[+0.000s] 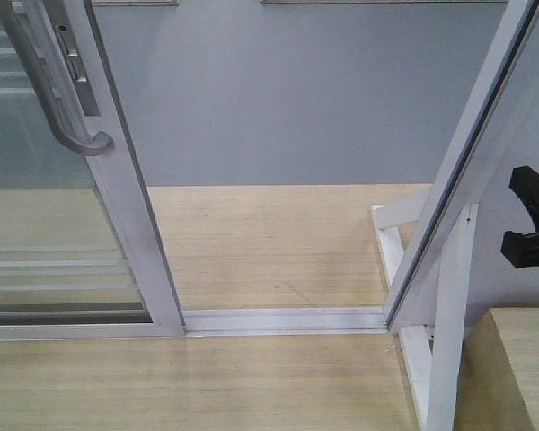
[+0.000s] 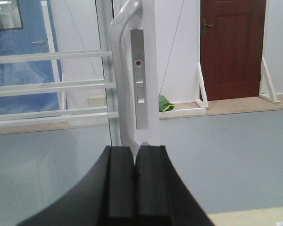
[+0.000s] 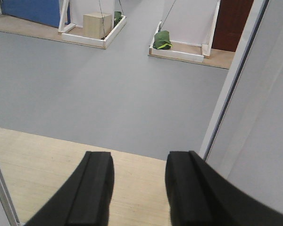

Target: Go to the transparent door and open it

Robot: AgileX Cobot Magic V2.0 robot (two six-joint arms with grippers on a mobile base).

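Two grippers in play; left gripper [image 2: 134,181] has pads pressed together, nothing between them, sitting just below and in front of the curved handle [image 2: 124,70] and lock plate [image 2: 139,77] on the transparent door [image 1: 130,211], handle axis running vertical straight ahead of it; right gripper [image 3: 139,186] has fingers spread apart, empty, over the wooden floor [image 3: 47,169] near the fixed frame post [image 3: 231,80], well away from the handle. Door sits far left in the front view with the track [image 1: 283,319] exposed across a wide gap, so it looks largely slid open; left arm is clearly the nearer one for any further sideways pull.
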